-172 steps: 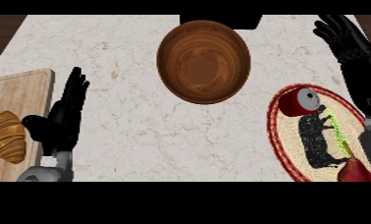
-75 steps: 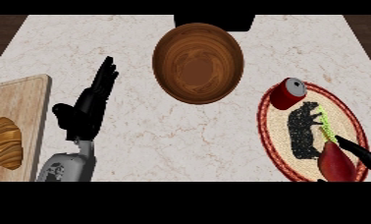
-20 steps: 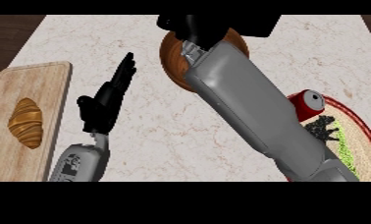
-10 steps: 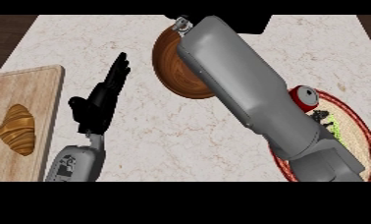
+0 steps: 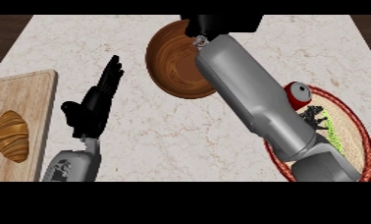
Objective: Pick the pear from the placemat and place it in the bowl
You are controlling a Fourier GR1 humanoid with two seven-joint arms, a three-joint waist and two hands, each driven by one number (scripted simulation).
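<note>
The brown wooden bowl (image 5: pixel 174 63) stands at the counter's far middle. My right forearm (image 5: pixel 253 100) crosses its right side, and my right hand (image 5: pixel 217 22) is a black shape over the bowl's far rim, cut by the view's top edge. What it holds, if anything, is hidden. The round red-rimmed placemat (image 5: pixel 353 120) lies at the right, partly under the arm. On it show a red can (image 5: pixel 299 95), a dark shape and a green streak (image 5: pixel 331 126); I cannot tell whether that is the pear. My left hand (image 5: pixel 92 107) rests open at the left, fingers up.
A wooden cutting board (image 5: pixel 33 95) with a croissant (image 5: pixel 13 135) lies at the left edge. The marble counter (image 5: pixel 167 129) runs between the board and the placemat.
My right arm has swung from the placemat across to the bowl, its hand now further over the far rim. The left hand has moved a little to the right, away from the cutting board's edge.
</note>
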